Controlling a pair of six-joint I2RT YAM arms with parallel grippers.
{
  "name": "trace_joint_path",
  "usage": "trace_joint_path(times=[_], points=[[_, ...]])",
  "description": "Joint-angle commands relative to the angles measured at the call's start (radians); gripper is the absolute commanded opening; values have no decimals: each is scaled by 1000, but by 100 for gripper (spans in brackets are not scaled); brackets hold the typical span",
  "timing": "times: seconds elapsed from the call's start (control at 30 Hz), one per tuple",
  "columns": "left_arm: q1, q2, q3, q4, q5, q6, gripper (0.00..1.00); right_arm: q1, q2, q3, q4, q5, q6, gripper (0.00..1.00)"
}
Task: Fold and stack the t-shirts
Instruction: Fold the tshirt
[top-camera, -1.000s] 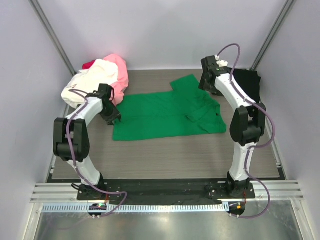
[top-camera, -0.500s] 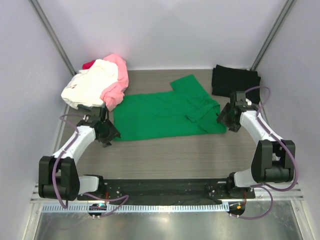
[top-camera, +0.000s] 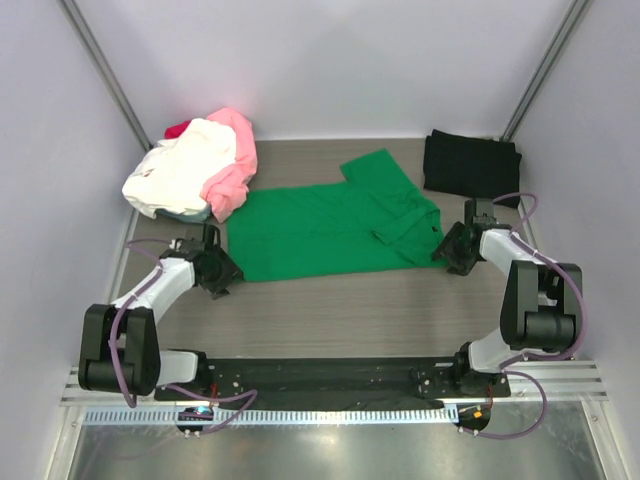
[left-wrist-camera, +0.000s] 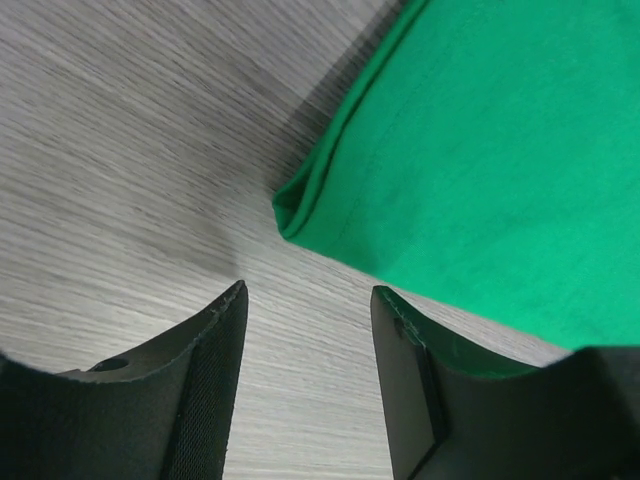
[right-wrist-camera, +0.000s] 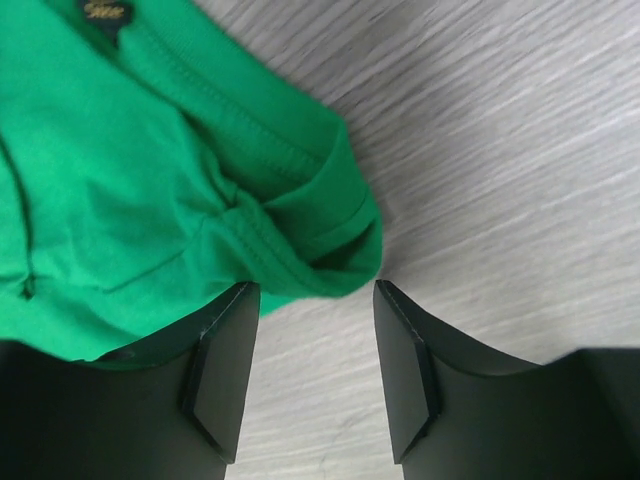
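Left gripper (left-wrist-camera: 308, 292) and right gripper (right-wrist-camera: 316, 289) both spread, gripping nothing, low over the table (top-camera: 350, 310), each just short of a green t-shirt (top-camera: 320, 235) corner.

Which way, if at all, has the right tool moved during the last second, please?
Yes. The right tool has come from the far end beside the black shirt toward the near edge, and now sits at the green shirt's right corner.

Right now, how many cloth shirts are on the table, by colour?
Bright green cloth shirt, spread flat: 1
Black cloth shirt, folded: 1
Pink cloth shirt, crumpled: 1
Cream-white cloth shirt, crumpled: 1
Red cloth shirt, mostly hidden: 1
Blue-grey cloth shirt, mostly hidden: 1
Total: 6
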Motion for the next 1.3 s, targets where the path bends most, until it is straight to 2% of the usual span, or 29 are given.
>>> trace_joint_path(times=[0.0, 0.23, 0.33, 0.4, 0.43, 0.47, 0.5, 0.53, 0.67, 0.7, 0.8, 0.9, 1.1, 1.13, 1.27], points=[[4, 23, -16, 71, 5, -18, 53, -14, 32, 14, 61, -11, -12, 56], [4, 97, -21, 137, 0, -30, 49, -30, 95, 31, 77, 3, -33, 56], [4, 140, -9, 148, -26, -27, 44, -30, 103, 34, 81, 14, -32, 50], [4, 172, 16, 154, -30, -21, 32, -30, 106, 44, 81, 20, -32, 27], [4, 183, 28, 158, -14, -16, 24, -30, 107, 52, 75, 23, -32, 12], [4, 199, 65, 155, -3, -10, 11, -30, 107, 78, 54, 25, -32, 7], [4, 219, 85, 148, 8, -1, 4, -30, 106, 98, 36, 25, -35, 3], [4, 224, 114, 131, 16, 4, 0, -30, 103, 119, 14, 25, -38, 1], [4, 175, 281, -68, 5, 54, 0, -30, 36, 294, -107, 25, -53, 1], [4, 154, 347, -105, -31, 64, 0, -30, 13, 319, -156, 93, -58, 1], [5, 59, 399, -217, -85, 79, 0, -36, -76, 360, -218, 129, -73, 1], [5, -27, 360, -256, -64, 67, 0, -36, -142, 295, -242, 120, -70, 1], [5, -190, 75, -224, 2, -5, 0, -47, -271, 25, -215, 101, 8, 1], [5, -208, 3, -210, 29, -16, 0, -65, -291, -42, -209, 74, 46, 1], [7, -293, -125, -164, 125, -83, 0, -93, -371, -184, -167, -4, 157, 1]])
